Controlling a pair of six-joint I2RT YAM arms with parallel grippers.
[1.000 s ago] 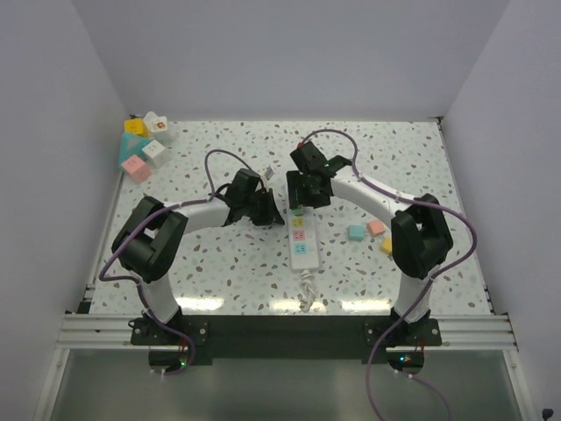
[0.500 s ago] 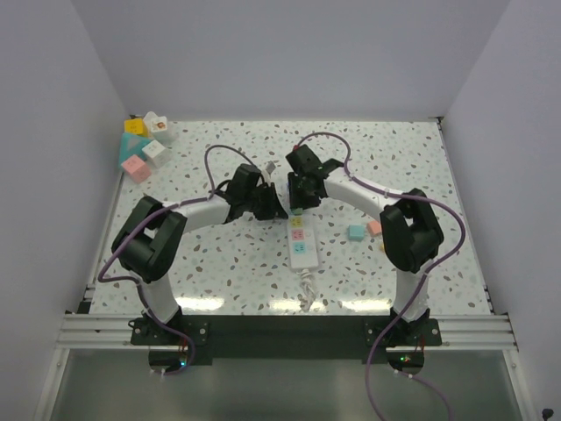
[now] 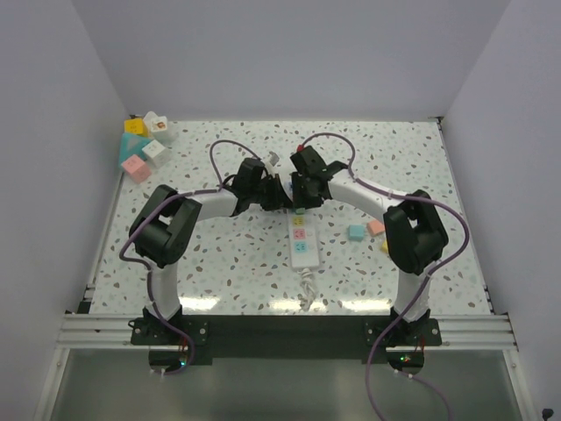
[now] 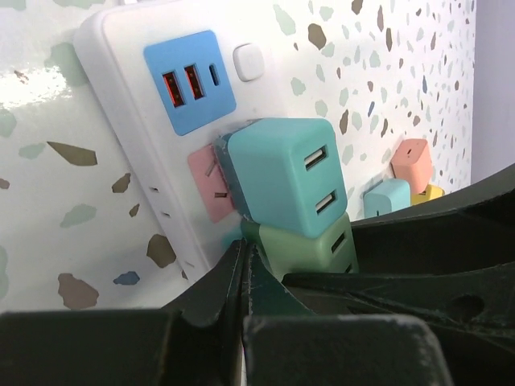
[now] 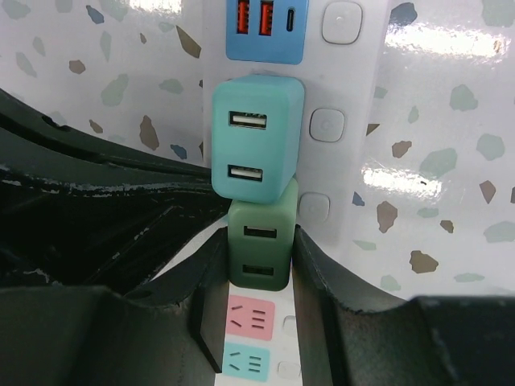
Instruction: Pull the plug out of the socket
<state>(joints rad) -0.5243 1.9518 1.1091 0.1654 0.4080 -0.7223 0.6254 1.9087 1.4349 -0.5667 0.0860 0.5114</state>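
Note:
The socket (image 3: 302,246) is a white power strip lying lengthwise mid-table. Two cube plugs sit side by side in it, a teal one (image 5: 256,137) and a green one (image 5: 261,265). My right gripper (image 5: 258,241) is shut on the green plug, one finger on each side. The left gripper (image 4: 244,245) is shut with nothing between its fingers. Its tips rest at the strip's long edge (image 4: 129,96), right beside the green plug's base (image 4: 310,249). From above, both grippers (image 3: 279,195) (image 3: 301,203) meet over the strip's far end.
A cluster of coloured blocks (image 3: 145,145) sits in the back left corner. Small loose cubes (image 3: 366,230) lie right of the strip. The strip's coiled cord (image 3: 307,289) runs toward the near edge. White walls close in on three sides.
My right gripper has closed onto the green plug. The left arm has swung right and forward, bringing its shut tips against the strip next to the plugs.

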